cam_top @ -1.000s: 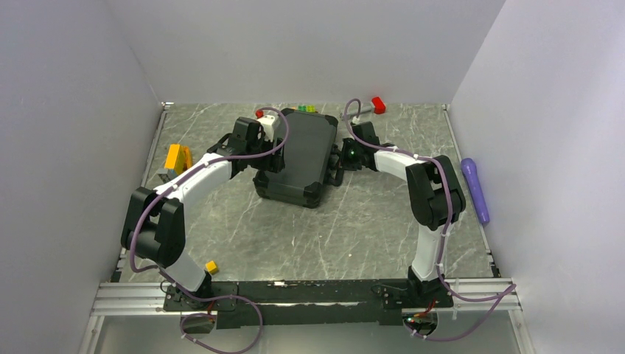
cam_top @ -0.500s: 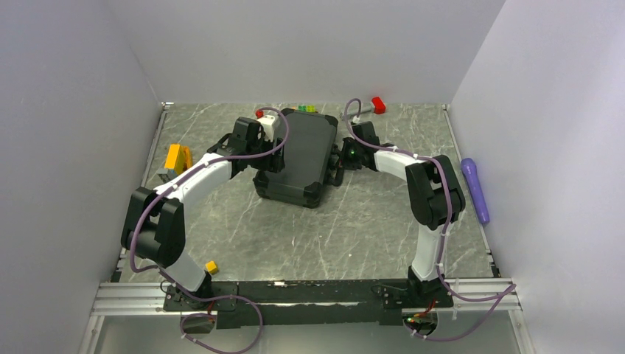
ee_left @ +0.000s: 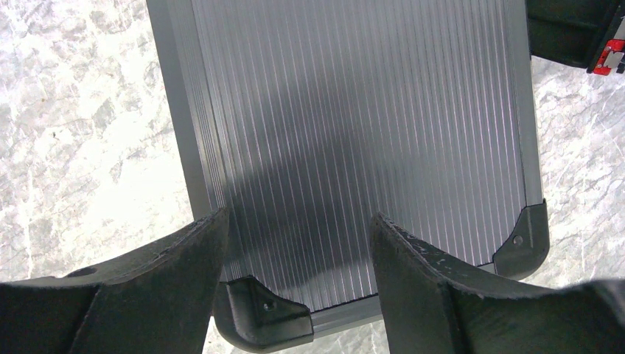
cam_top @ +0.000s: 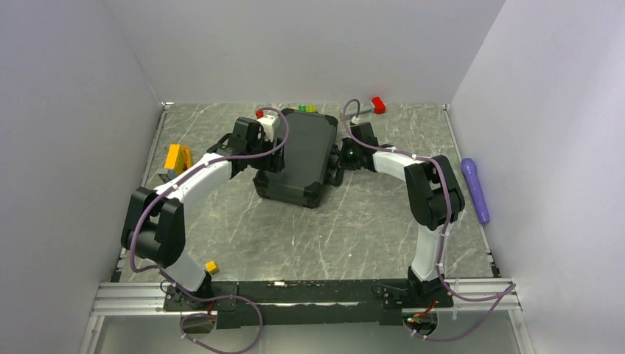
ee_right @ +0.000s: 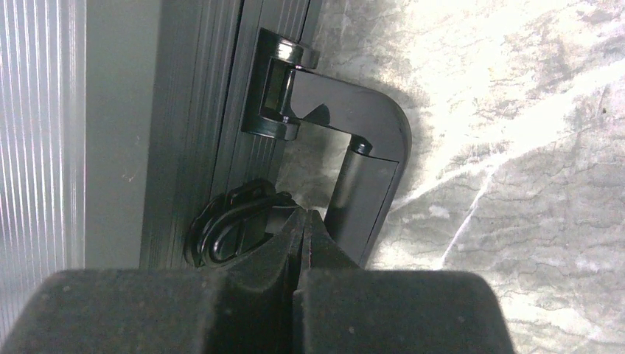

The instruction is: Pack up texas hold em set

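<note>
The texas hold em set shows only as its black briefcase (cam_top: 298, 155), lid down, lying flat at the back middle of the table. Chips, cards and markers are hidden. My left gripper (cam_top: 271, 151) hangs over the lid's left side. In the left wrist view it (ee_left: 298, 243) is open above the ribbed lid (ee_left: 354, 110) near a corner cap (ee_left: 265, 310), with nothing between its fingers. My right gripper (cam_top: 337, 156) is at the case's right side. In the right wrist view it (ee_right: 302, 221) is shut, its tips against the round latch (ee_right: 228, 232) beside the handle (ee_right: 354, 133).
An orange-yellow block (cam_top: 175, 157) lies by the left wall and a small yellow cube (cam_top: 211, 267) near the left arm's base. A purple cylinder (cam_top: 476, 188) lies along the right wall. Red (cam_top: 378, 104) and green (cam_top: 306, 108) small items sit behind the case.
My right gripper has edged slightly left toward the case. The left arm and the case have not moved.
</note>
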You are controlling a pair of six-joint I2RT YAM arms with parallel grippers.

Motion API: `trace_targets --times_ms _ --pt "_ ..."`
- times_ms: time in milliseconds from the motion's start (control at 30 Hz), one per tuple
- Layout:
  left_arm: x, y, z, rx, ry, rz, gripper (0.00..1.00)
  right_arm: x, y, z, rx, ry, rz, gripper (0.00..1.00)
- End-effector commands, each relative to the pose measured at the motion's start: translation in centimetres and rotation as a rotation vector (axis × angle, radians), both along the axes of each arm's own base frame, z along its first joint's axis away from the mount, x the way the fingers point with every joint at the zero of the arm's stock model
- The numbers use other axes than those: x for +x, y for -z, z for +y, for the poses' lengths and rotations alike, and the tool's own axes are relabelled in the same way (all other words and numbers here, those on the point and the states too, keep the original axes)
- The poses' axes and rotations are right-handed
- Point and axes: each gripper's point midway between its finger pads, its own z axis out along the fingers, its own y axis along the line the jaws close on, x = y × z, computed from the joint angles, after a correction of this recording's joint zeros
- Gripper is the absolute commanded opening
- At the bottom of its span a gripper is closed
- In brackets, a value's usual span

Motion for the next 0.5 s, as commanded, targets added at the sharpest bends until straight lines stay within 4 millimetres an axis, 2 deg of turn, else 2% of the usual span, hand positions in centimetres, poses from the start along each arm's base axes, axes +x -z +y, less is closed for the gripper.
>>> trace_targets --times_ms 0,467 --pt "0.52 -2.16 -0.62 -0.03 0.022 -0.053 0.74 -2.34 3.09 1.59 -0.016 -0.045 0.087 0.01" --pt "0.55 -2.19 -0.65 -0.033 0.024 -0.053 0.74 -2.45 3.29 2.43 0.002 -0.055 0.092 0.01"
